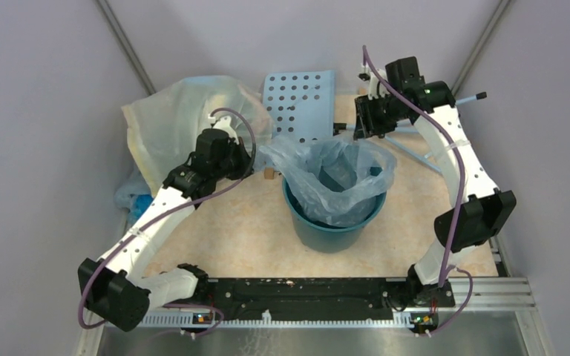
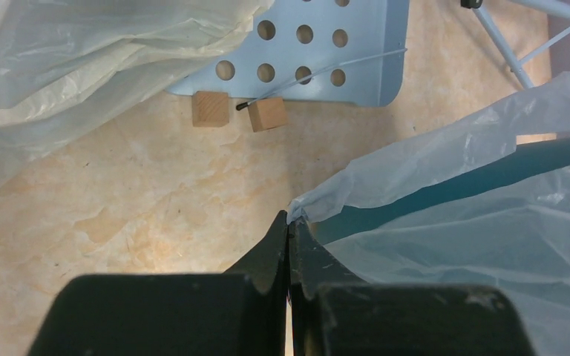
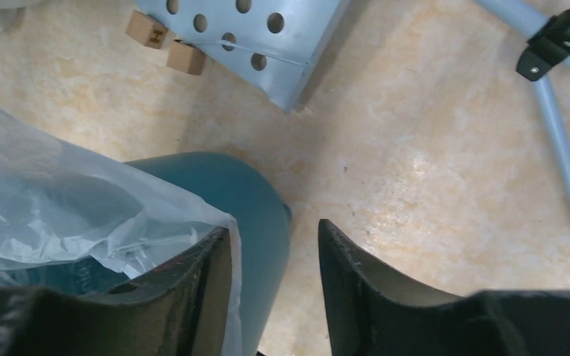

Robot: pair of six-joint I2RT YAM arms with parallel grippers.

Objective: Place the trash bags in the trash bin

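Observation:
The dark teal trash bin stands mid-table. The pale blue trash bag sits in it, its mouth spread above the rim. My left gripper is shut on the bag's left edge; the wrist view shows the tips pinching a corner of the bag just outside the bin's rim. My right gripper is open above the bin's back right rim. In its wrist view the bin's wall shows between the fingers, and the bag's edge lies against the left finger.
A large yellowish bag lies at the back left. A light blue perforated panel leans behind the bin, with two small wooden blocks at its foot. A pale blue tube frame lies at the back right.

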